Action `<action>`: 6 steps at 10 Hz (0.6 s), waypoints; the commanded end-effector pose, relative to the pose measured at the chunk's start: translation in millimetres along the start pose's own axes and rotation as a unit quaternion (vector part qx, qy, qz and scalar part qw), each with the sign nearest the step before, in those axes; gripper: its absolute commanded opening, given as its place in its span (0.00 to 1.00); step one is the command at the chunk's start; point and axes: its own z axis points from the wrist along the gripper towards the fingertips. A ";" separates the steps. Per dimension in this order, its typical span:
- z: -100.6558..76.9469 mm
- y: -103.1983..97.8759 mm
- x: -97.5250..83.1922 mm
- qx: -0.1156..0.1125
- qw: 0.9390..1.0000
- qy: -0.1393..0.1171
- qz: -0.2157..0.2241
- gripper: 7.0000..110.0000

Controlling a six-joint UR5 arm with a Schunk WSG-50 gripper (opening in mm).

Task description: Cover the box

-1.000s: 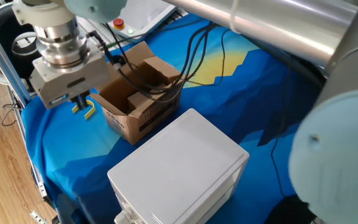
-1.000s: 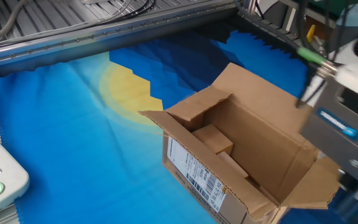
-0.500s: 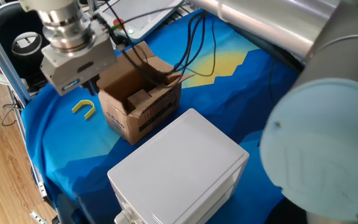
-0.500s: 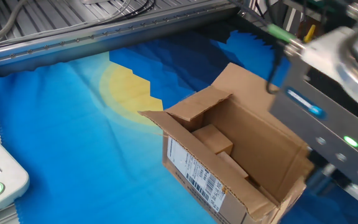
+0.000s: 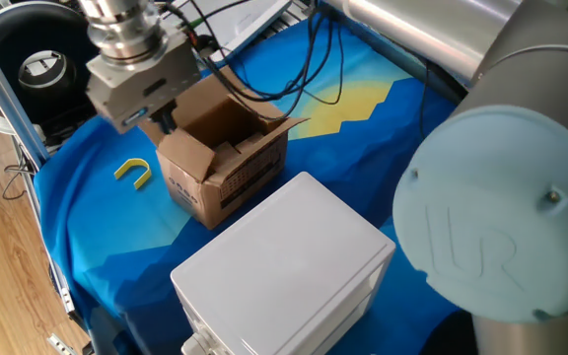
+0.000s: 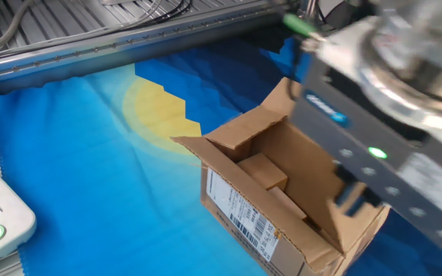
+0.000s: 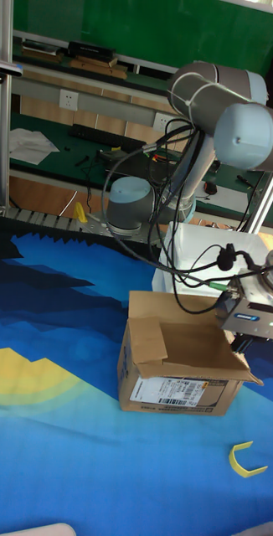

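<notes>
Four flaps on the small brown corrugated cardboard box [image 5: 227,158], none folded shut yet. Two-finger gripper [image 5: 163,120] sits at one side flap, box directly beneath and beside it on the blue-and-yellow cloth [image 5: 363,148]. Fingers mostly hidden; they look nearly clenched. Step looks like flap-folding; next move likely a push inward over the opening. Tall view and second fixed view show the label side; the first fixed view and tall view show the white plastic box [image 5: 284,266] and yellow U-shaped piece [image 5: 134,173].

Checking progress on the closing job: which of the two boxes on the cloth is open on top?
The small brown cardboard box, flaps up with the gripper at its edge. The larger white box beside it has its lid shut.
</notes>
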 end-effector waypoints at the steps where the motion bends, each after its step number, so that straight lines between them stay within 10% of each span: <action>1: 20.6 -14.4 -1.6 -0.004 1.000 0.002 -0.010 0.00; 6: 32.4 11.0 11.9 -0.027 1.000 0.008 -0.012 0.00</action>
